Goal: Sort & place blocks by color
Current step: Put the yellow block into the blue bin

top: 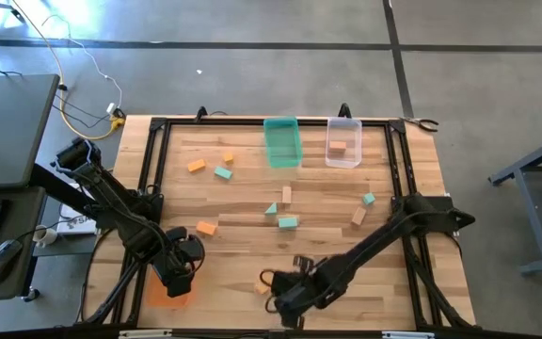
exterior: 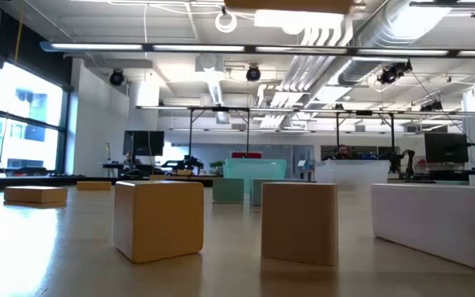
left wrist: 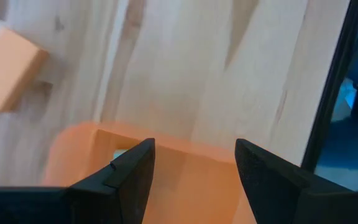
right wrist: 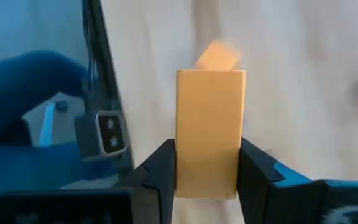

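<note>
My right gripper is at the table's near edge, shut on a tan wooden block. My left gripper hangs open over the orange bin at the near left corner, touching nothing; its fingers stand above the bin's floor. Loose blocks lie flat on the table: orange ones, teal ones, tan ones. One orange block shows beyond the bin in the left wrist view. My right gripper pinches the tan block between its two fingers, one on each long side face. The block lies along the fingers and its free end sticks out past the fingertips. Whether it is clear of the table, I cannot tell.
A teal bin and a clear bin, with one block inside, stand at the far edge. A black frame rims the table. Two tan blocks stand close in the low view. Another block lies beyond the held one.
</note>
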`<state>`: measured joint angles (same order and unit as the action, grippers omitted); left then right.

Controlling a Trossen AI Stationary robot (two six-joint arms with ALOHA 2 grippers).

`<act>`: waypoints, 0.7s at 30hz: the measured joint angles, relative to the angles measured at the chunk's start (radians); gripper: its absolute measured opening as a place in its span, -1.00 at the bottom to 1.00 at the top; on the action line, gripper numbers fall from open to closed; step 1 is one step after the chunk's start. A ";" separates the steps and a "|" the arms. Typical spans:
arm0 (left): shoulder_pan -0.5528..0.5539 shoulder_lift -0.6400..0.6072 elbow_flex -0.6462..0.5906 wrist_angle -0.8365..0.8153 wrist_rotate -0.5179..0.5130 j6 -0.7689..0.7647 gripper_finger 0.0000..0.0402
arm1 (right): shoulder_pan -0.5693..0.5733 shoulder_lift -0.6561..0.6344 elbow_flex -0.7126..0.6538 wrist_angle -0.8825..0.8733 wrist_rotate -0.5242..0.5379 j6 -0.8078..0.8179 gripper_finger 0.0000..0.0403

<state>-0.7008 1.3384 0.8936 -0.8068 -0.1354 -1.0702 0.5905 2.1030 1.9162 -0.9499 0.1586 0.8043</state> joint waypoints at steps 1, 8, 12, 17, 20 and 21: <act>0.000 0.000 0.000 0.000 -0.010 0.000 0.05 | -0.011 -0.019 0.001 -0.017 0.027 -0.018 -0.49; 0.006 0.000 0.000 -0.002 -0.137 0.060 0.05 | -0.134 -0.144 0.001 -0.152 0.191 -0.184 -0.49; 0.014 0.000 0.000 -0.004 -0.253 0.098 0.05 | -0.223 -0.198 0.001 -0.194 0.290 -0.310 -0.49; 0.058 0.000 0.000 -0.004 -0.348 0.164 0.05 | -0.344 -0.234 0.001 -0.191 0.384 -0.490 -0.49; 0.110 0.000 0.000 -0.009 -0.352 0.230 0.05 | -0.415 -0.233 0.001 -0.191 0.392 -0.591 -0.49; 0.132 0.000 0.000 -0.012 -0.351 0.254 0.05 | -0.440 -0.233 0.001 -0.190 0.392 -0.616 -0.49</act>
<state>-0.5684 1.3384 0.8936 -0.8193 -0.4860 -0.8164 0.1502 1.8699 1.9171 -1.1400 0.5504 0.1879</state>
